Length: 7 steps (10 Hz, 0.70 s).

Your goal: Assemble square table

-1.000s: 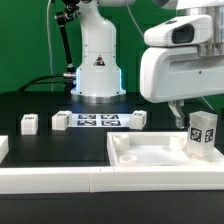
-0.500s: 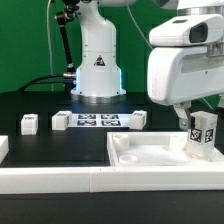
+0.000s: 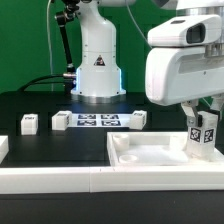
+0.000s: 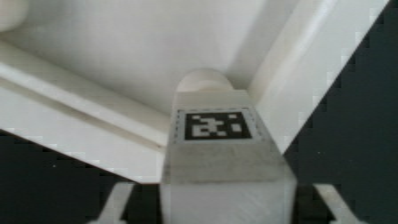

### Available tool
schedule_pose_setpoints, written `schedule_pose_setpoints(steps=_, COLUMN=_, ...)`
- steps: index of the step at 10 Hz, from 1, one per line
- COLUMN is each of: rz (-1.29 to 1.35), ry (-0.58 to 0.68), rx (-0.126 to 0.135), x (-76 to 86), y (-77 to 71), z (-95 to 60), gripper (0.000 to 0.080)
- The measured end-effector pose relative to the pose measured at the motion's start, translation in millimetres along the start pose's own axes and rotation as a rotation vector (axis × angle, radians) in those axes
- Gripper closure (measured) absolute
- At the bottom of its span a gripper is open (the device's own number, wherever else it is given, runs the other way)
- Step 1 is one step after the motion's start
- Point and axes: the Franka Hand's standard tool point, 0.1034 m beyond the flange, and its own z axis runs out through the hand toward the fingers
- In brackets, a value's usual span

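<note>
A: Progress on the square table?
B: Early, by the look of it. Seeing one leg (image 3: 204, 136) upright in a corner of the tabletop (image 3: 150, 158), directly under the hand (image 3: 203, 120). Cannot tell whether seated in the socket or merely resting there.
A: Other legs?
B: Counting three small tagged blocks, likely legs, on the dark surface (image 3: 40, 140), well apart from the hand and off the tabletop: first loose leg (image 3: 29, 123), second loose leg (image 3: 61, 119), third loose leg (image 3: 137, 119). Lying around the marker board (image 3: 97, 120), nowhere near the fingers. So at most one of four placed, no fastening confirmed.
A: Hand state?
B: Straddling that leg near its top, one finger (image 4: 128, 208) on each side, tag facing the wrist camera. Partly open, roughly leg-width. Cannot tell from either view whether pressing on the leg or sitting just clear of it.
A: Call it a grasp?
B: Not calling it. Touching or just beside, no more than that. Tabletop itself flat on the surface beneath the hand, beside the white border rail (image 3: 60, 178), clear of the fingers.
A: Left to do?
B: Judging from this: confirm the grip, seat this leg and turn it home if not there already, then fetch and fit the other three. Bulk of the assembly ahead.
</note>
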Motion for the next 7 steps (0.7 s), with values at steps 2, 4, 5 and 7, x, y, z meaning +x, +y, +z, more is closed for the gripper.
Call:
schedule_pose_setpoints(steps=2, rz=0.064, ry=0.002, rx=0.004, x=-0.1, y=0.3, z=0.1, gripper=0.0511)
schedule_pose_setpoints(steps=4, rz=0.384, ry=0.027, rx=0.005, x=-2.0, y=2.4, z=0.8, gripper=0.0511)
schedule_pose_setpoints(steps=5, rz=0.517, ry=0.035, rx=0.004, x=-2.6, y=3.0, z=1.0, gripper=0.0511)
schedule_pose_setpoints(steps=7, rz=0.744, ry=0.042, rx=0.005, x=-2.8, y=3.8, z=1.4, gripper=0.0509)
